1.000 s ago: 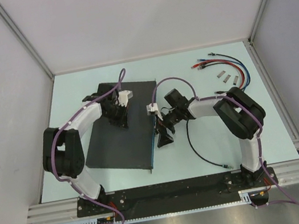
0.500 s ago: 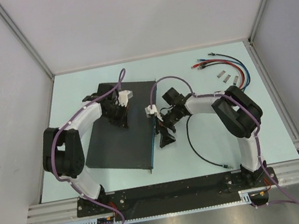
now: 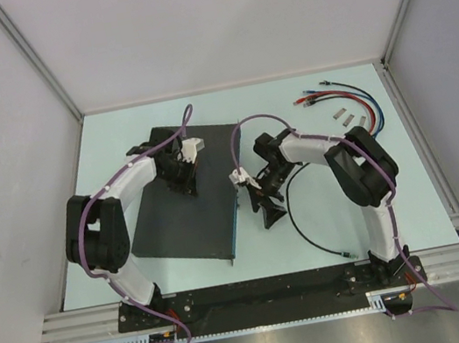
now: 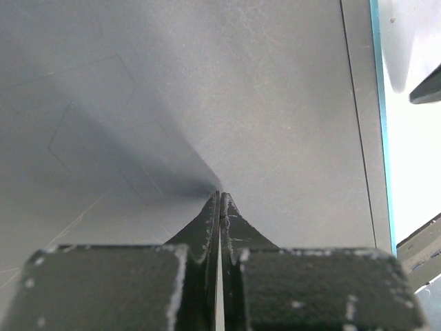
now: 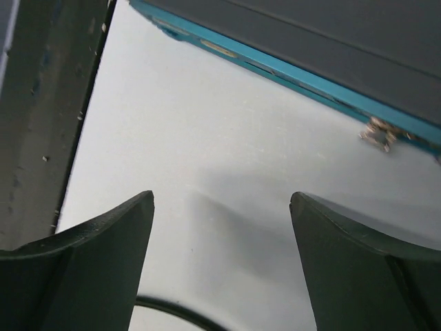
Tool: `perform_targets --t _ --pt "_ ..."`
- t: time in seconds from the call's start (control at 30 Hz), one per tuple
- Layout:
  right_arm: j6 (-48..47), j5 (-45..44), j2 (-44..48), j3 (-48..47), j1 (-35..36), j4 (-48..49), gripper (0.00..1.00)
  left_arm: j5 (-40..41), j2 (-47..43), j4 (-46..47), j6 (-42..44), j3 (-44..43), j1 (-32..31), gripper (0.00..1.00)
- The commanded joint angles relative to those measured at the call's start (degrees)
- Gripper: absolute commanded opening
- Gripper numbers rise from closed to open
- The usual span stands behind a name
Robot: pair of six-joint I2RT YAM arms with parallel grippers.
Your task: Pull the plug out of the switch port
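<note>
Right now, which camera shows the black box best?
Overhead view: the black box shows in full outline, blue edge included. The left wrist camera sees only part of its top and blue edge; the right wrist camera only part of its blue edge.

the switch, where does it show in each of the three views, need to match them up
Top external: the switch lies left of centre.
Left wrist: its dark top fills most of the frame.
Right wrist: it crosses the upper right corner.
Shared landmark: its blue front edge, which runs down the right side in the left wrist view and diagonally in the right wrist view.
</note>
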State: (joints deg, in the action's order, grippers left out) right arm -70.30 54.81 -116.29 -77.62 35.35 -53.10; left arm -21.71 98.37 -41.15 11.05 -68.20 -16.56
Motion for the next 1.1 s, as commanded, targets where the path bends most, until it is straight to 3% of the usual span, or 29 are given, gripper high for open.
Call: perform_targets --t 0.0,0.17,0.2,0.3,0.4,0.5,0.77,1.07 --pt "8.76 4.61 2.39 -0.16 -2.48 1.05 0.82 -2.01 -0.37 0.11 0.99 -2.81 -0.14 0.00" --pt "24.81 0.05 3.08 3.26 -2.39 16.85 0.78 -1.75 -1.33 0.01 0.91 -2.64 -0.14 0.00" --pt "27.04 -2.49 3.61 5.10 -2.05 24.29 0.79 -1.66 -1.60 0.19 0.90 -2.29 -0.14 0.00" --pt "33.36 -5.58 3.79 6.61 -1.69 34.78 0.80 -0.62 -2.65 0.72 1.08 -1.14 -0.14 0.00" --pt "36.54 -7.34 2.04 6.52 -1.25 40.44 0.82 0.09 -3.01 0.63 1.26 -0.97 -0.14 0.00" --pt "36.29 -6.47 0.54 6.52 0.06 42.11 0.83 0.62 -2.92 0.63 1.34 -0.97 -0.14 0.00" --pt "32.95 0.20 -1.74 6.52 2.79 33.07 0.82 0.80 -2.65 0.36 1.43 -1.23 -0.14 0.00" --pt "37.52 2.85 -1.40 6.52 2.44 30.95 0.83 0.71 -2.65 0.45 1.34 -0.88 -0.14 0.00"
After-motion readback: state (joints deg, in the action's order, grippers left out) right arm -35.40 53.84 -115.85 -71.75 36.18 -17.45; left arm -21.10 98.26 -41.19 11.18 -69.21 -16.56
